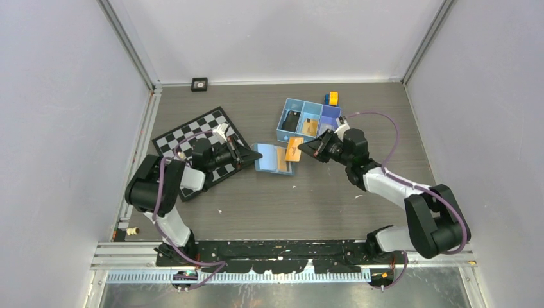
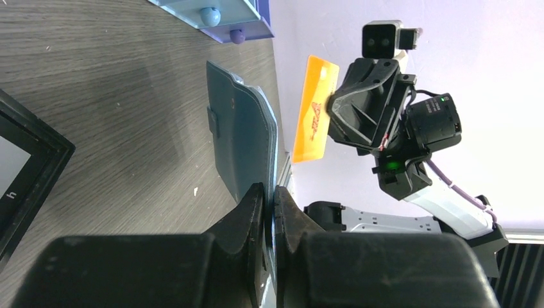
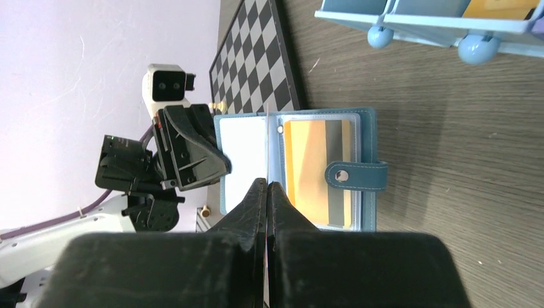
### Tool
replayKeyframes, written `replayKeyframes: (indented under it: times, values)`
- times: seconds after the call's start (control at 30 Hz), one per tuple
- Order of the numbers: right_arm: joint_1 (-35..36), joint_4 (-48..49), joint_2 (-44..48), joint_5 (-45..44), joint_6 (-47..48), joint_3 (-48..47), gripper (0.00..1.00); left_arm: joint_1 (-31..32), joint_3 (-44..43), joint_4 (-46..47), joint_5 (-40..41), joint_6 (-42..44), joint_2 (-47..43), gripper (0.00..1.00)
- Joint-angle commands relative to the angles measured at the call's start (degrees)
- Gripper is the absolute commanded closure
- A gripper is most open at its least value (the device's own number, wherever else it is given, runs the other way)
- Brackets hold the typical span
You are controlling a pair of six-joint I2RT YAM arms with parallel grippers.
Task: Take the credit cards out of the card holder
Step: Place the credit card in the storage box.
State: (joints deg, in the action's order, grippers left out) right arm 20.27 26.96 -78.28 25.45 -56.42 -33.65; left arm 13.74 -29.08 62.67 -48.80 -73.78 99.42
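Observation:
The light-blue card holder [image 1: 274, 159] is held open above the table. My left gripper [image 1: 256, 154] is shut on its left edge, and the left wrist view shows the holder [image 2: 244, 141] pinched between the jaws. My right gripper [image 1: 303, 149] is shut on an orange-tan credit card [image 1: 294, 149] and holds it just above the holder's right side. That card [image 2: 314, 109] is free of the pockets. It shows edge-on [image 3: 265, 151] in the right wrist view. Another orange-tan card [image 3: 308, 167] with a grey band sits in the holder's [image 3: 362, 141] right pocket.
A blue three-compartment tray [image 1: 282, 125] stands behind the holder, with a black card [image 1: 292, 119] and an orange-tan card [image 1: 310, 126] inside. A chessboard [image 1: 192, 138] lies under the left arm. A yellow and blue block [image 1: 331, 97] sits by the tray.

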Motion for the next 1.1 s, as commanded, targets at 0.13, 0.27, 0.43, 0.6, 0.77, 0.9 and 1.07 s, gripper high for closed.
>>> replayKeyframes:
  times: [0.13,0.27,0.43,0.6,0.77,0.9,1.07]
  values:
    - [-1.0,-7.2,6.9,-8.1,4.8,-0.4,0.99,-0.4,-0.6,-13.3,3.1,9.5,-7.4,0.94]
    - [-1.4,-11.6,6.3,-12.0,7.6,-3.8,0.99,-0.4,-1.9,-22.5,5.5,14.1,-9.8,0.96]
    - [-1.8,-17.4,0.7,-16.5,9.7,-12.1,1.00,-0.3,-3.2,-30.1,8.2,18.4,-11.6,0.97]
    - [-2.3,-19.9,-7.6,-19.1,10.2,-21.0,1.00,0.7,-4.5,-36.2,10.8,21.7,-13.2,0.97]
    - [-2.7,-23.2,-15.2,-22.0,11.4,-29.0,1.00,2.1,-5.6,-40.0,13.1,23.8,-14.3,0.97]
    - [-3.4,-25.3,-19.9,-23.2,12.6,-33.3,0.99,3.4,-6.1,-42.2,15.6,25.2,-15.1,0.98]
    - [-4.3,-25.2,-23.0,-24.9,13.8,-34.9,1.00,4.8,-7.0,-43.6,16.8,26.1,-14.6,0.99]
